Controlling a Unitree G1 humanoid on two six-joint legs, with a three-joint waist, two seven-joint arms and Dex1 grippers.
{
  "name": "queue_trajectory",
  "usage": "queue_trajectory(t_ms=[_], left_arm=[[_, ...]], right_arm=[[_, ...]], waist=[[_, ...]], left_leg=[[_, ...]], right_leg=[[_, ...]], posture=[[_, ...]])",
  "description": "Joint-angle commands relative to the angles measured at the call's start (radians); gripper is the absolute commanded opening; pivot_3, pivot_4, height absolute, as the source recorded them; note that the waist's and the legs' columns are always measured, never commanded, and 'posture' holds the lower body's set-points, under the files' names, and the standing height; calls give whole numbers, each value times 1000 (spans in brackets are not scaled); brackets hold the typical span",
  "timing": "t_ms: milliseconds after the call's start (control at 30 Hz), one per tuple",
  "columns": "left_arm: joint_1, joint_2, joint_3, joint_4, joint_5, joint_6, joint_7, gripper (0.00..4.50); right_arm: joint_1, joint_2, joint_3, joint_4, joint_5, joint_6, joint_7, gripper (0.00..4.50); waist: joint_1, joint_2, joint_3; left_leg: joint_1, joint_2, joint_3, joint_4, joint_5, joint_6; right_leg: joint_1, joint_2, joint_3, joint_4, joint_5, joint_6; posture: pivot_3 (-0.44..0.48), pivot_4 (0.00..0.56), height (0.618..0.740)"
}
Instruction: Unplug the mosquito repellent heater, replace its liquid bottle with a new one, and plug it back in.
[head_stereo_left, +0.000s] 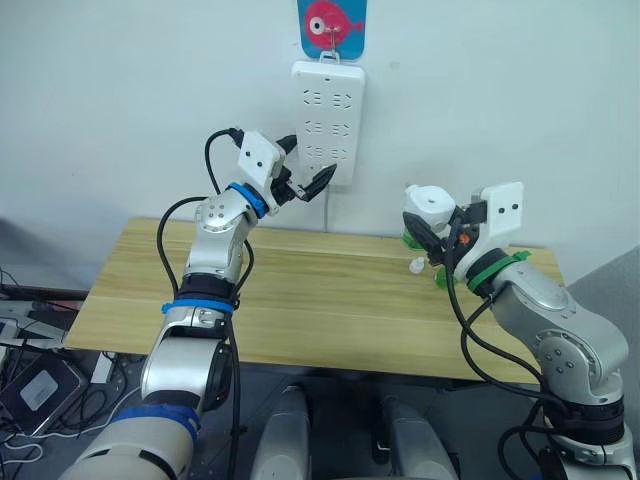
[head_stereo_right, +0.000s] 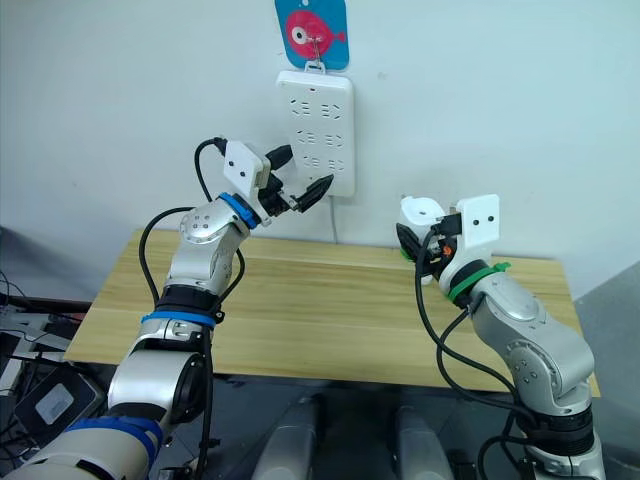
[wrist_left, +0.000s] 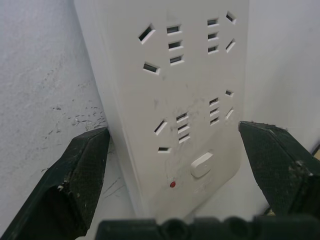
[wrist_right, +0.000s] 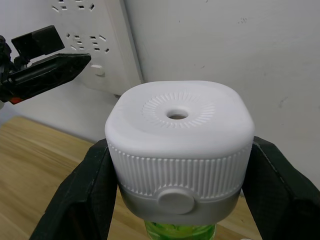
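Note:
My right gripper (head_stereo_left: 440, 225) is shut on the mosquito repellent heater (head_stereo_left: 431, 203), held above the table's far right part. In the right wrist view the heater (wrist_right: 177, 145) is a white rounded unit with a centre hole, clamped between both fingers (wrist_right: 82, 190), with a green liquid bottle (wrist_right: 179, 231) showing under it. Its prongs are hidden. My left gripper (head_stereo_left: 308, 170) is open and raised at the lower end of the white wall power strip (head_stereo_left: 328, 115). The strip (wrist_left: 180, 100) stands between the left fingers (wrist_left: 75, 180), all its sockets bare.
On the wooden table (head_stereo_left: 300, 300), by the right gripper, lies a small white piece (head_stereo_left: 416, 266), partly hidden. The strip has a switch (wrist_left: 201, 165) and a red light (wrist_left: 172, 184). A fish picture (head_stereo_left: 332, 25) hangs above it.

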Motion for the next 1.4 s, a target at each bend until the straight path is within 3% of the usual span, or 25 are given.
queue_trajectory(t_ms=[33, 267, 400, 500, 733, 800, 1400], left_arm=[[-49, -17, 5, -8, -47, -4, -75, 4500], [-99, -37, 2, 26, -92, 35, -195, 4500], [-104, -31, 19, -8, -159, 171, -273, 4500], [-97, -15, 24, -39, -194, 270, -319, 3912], [-85, 13, 19, -77, -213, 380, -363, 1781], [-88, 17, 24, -76, -216, 395, -363, 1400], [-77, 17, 6, -100, -200, 409, -363, 1371]], right_arm=[[-15, -2, -28, -55, -8, -6, 5, 3078], [-19, 4, 2, -66, -8, 6, 20, 3078], [-54, 10, -16, -70, 6, 35, 7, 3078], [-86, 14, -20, -74, 15, 61, -1, 3078], [-158, 48, -7, -88, 38, 134, -23, 3078], [-181, 61, -1, -87, 44, 159, -28, 3078], [-338, 146, 48, 13, -5, 247, -19, 3078]], waist=[[0, 0, 0], [-10, 0, 0], [-19, 0, 0], [-23, 0, 0], [-24, 0, 0], [-24, 0, 0], [-23, 0, 0]], left_leg=[[0, 0, 0, 0, 0, 0], [0, 0, 0, -1, 0, 0], [0, 0, 0, 0, 0, 0], [0, 0, 0, 0, 0, 0], [0, 0, -1, -1, 0, 0], [-1, 0, -1, -1, 0, 0], [-2, 0, -2, -2, 0, 0]], right_leg=[[0, 0, 0, 0, 0, 0], [0, 0, 0, 0, 0, 0], [0, 0, 0, 0, 0, 0], [0, 0, 0, 0, 0, 0], [-1, 0, -1, 0, 0, 0], [-1, 0, -1, 0, 0, 0], [-2, 0, -1, 0, 0, 0]], posture=[[123, 186, 740], [117, 192, 740], [101, 195, 740], [97, 197, 740], [95, 201, 740], [94, 203, 740], [102, 208, 740]])
